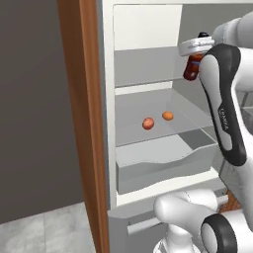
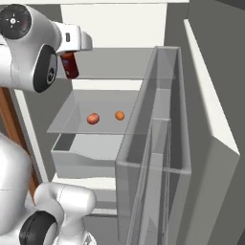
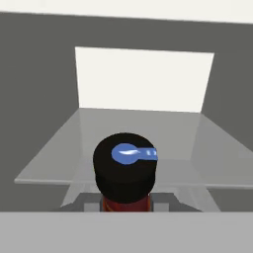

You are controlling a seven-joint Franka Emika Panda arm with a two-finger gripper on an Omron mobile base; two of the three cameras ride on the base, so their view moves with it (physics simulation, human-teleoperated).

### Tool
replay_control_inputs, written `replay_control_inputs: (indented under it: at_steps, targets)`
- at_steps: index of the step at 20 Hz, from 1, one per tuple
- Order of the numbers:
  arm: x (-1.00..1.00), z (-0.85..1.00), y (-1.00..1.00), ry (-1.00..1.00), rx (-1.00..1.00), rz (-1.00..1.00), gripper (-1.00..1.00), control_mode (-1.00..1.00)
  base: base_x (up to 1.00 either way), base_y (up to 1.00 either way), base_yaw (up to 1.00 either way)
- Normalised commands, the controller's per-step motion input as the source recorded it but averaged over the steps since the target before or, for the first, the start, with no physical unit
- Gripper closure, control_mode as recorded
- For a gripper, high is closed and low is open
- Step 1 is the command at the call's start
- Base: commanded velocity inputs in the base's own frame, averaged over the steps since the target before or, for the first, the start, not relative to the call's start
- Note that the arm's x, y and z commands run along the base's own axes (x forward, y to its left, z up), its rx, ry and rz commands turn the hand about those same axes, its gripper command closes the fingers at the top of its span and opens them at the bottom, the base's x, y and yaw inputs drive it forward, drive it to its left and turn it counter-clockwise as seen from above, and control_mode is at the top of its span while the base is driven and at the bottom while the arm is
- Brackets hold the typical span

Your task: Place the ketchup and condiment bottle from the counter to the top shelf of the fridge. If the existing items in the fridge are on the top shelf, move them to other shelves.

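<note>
The pincer (image 1: 193, 55) is clamped on the condiment bottle (image 1: 190, 68), gripping it up by the neck so the dark red body hangs upright below the hand. In the hand view the bottle's black cap (image 3: 125, 165) sits right between the finger tips, which fits a grip from the front that keeps it level for setting down. The bottle is in the air at the front edge of the top shelf (image 1: 143, 66), at the shelf's right side as the left base view shows it, and looks a little above the plate, not yet resting on it.

That shelf plate is bare where it shows, so the bottle should go straight in. The 2 fruits lie 1 shelf lower: the pinkish-red fruit (image 1: 147, 123) and the orange fruit (image 1: 167, 115) sit near each other on the lower shelf (image 1: 133, 106), above the grey drawer (image 1: 163, 163). Being off the top level, they probably need no moving. The fridge (image 2: 210, 110) stands open, its door rack (image 2: 160, 143) swung out to the right.
</note>
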Motion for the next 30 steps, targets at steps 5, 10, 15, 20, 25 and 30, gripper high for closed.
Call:
replay_control_inputs:
  at_steps: [5,10,15,20,25,30]
  targets:
    - [0.91,-0.18,-0.1,0.0,0.0,0.02,1.0,-1.0,0.0,0.0,0.0]
    - [0.85,-0.28,-0.29,0.0,0.0,0.01,1.0,-1.0,0.0,0.0,0.0]
    - [0.82,-0.29,-0.36,0.04,0.0,0.0,1.0,-1.0,0.0,0.0,0.0]
    - [0.83,-0.11,-0.39,0.01,0.0,0.0,1.0,-1.0,0.0,0.0,0.0]
    - [0.86,0.0,-0.37,0.0,0.0,0.0,1.0,-1.0,0.0,0.0,0.0]
    - [0.75,-0.09,-0.28,0.02,0.0,0.0,1.0,-1.0,0.0,0.0,0.0]
